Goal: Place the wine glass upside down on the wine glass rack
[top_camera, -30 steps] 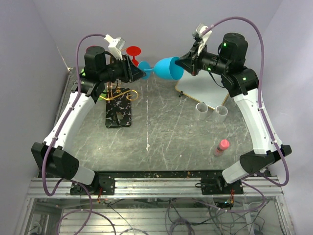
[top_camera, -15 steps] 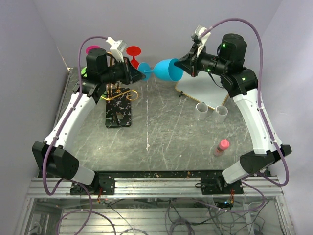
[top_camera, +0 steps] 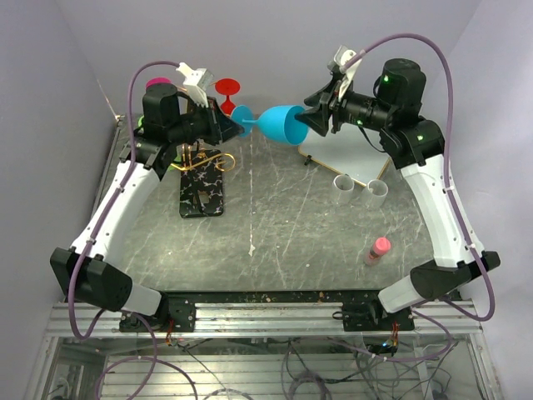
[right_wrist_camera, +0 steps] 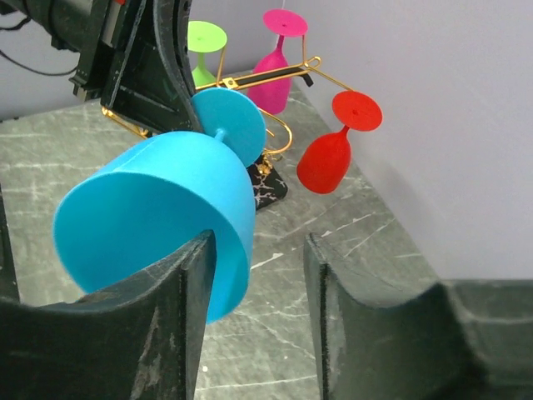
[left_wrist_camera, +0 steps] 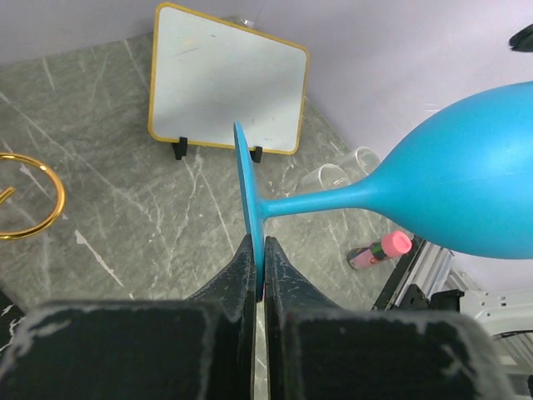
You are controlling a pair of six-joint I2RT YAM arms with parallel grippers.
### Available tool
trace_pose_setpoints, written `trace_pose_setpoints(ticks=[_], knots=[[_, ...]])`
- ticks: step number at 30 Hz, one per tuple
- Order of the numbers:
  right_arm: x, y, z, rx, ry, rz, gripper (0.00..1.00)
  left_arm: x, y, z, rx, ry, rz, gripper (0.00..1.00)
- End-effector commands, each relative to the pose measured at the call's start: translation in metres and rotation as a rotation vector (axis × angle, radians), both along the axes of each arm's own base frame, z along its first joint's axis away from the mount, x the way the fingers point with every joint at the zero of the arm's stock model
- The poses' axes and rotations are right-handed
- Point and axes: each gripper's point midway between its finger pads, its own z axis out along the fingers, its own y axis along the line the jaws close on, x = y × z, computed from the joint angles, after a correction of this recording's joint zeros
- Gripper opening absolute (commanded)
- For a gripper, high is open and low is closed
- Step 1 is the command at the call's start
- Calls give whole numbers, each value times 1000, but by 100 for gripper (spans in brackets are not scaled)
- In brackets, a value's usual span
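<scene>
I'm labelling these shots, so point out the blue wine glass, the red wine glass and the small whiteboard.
blue wine glass [top_camera: 281,123], top external view, middle of its bowl.
red wine glass [right_wrist_camera: 325,161], right wrist view, on its bowl.
small whiteboard [left_wrist_camera: 225,83], left wrist view, on its white face.

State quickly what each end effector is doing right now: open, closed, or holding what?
Left end effector: closed on the blue wine glass, pinching its foot.
Right end effector: open, with the bowl's rim loose between its fingers.
</scene>
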Motion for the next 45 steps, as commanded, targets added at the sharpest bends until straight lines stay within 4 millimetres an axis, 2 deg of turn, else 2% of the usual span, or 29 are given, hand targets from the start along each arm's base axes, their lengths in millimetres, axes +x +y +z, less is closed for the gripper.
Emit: trace_pose_setpoints(ticks=[1, 7, 10, 16, 19, 27, 35, 45], knots=[[-16, -6, 11, -6, -44, 29, 50, -1, 16, 13, 29, -71, 56, 7], [-24, -17, 16, -3, -52, 38, 65, 13, 46, 14, 129, -131, 204, 7], [-26, -27, 21, 1, -65, 20, 68, 21, 61, 11, 235, -166, 271, 7], [-18, -57, 23, 16, -61, -69, 74, 26, 78, 14, 420, -263, 360, 7], [-8, -75, 21, 34, -46, -140, 80, 28, 80, 8, 511, -296, 369, 7], [23, -119, 1, 77, 22, -350, 85, 30, 74, -6, 711, -377, 367, 7], [25, -126, -6, 95, 46, -353, 85, 33, 79, -20, 953, -459, 385, 7], [24, -128, -9, 117, 69, -333, 86, 37, 81, -36, 1138, -496, 370, 7]])
